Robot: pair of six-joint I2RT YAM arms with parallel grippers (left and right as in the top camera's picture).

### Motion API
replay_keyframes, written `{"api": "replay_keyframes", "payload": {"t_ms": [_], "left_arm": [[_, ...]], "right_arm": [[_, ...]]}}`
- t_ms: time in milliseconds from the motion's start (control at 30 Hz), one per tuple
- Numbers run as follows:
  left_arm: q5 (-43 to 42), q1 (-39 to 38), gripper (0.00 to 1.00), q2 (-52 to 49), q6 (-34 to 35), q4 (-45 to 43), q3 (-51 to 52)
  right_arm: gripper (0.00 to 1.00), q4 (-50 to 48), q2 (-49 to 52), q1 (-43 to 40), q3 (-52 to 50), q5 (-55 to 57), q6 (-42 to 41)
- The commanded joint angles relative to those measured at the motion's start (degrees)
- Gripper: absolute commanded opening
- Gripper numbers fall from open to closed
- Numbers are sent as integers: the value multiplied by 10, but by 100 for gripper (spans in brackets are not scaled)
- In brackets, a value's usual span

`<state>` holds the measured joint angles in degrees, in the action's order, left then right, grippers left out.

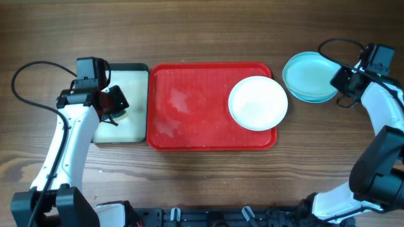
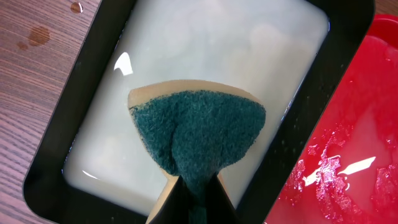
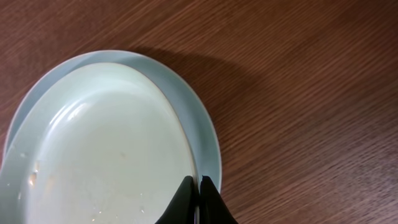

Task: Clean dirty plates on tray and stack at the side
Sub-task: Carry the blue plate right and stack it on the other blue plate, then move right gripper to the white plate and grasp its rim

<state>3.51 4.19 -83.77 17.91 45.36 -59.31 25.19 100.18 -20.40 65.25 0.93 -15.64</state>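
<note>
The right gripper (image 3: 198,198), jaws pinching the rim of the upper turquoise plate (image 3: 106,149), should seat it squarely on the lower turquoise plate (image 3: 202,118) beside the red tray (image 1: 189,126), where the white plate (image 1: 257,103) lies, as the left gripper (image 2: 196,190) clamps a sponge (image 2: 199,127) over the black-rimmed tray (image 2: 93,81).

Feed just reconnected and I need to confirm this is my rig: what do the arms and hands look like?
The left arm and right arm have white links, black joints and black camera blocks at the wrists. A black cable loops by the left arm, a second cable by the right. The left hand and right hand have black fingers tapering to narrow tips. No markings are readable.
</note>
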Motion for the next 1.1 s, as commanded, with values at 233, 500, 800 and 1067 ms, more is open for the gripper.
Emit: {"api": "replay_keyframes", "payload": {"t_ms": [233,500,800,1067], "left_arm": [[-3,-2,4,5,5,-2,2],[-3,-2,4,5,5,-3,2],[-12,-2,4,5,5,-10,2],[-12,-2,4,5,5,-10,2]], "right_arm": [[75,4,-2,1,-3,-23,-8],[68,83,-2,21,-3,-180,70],[54,165,-2,90,-3,-188,103],[43,183,-2,133,-7,-186,127]]}}
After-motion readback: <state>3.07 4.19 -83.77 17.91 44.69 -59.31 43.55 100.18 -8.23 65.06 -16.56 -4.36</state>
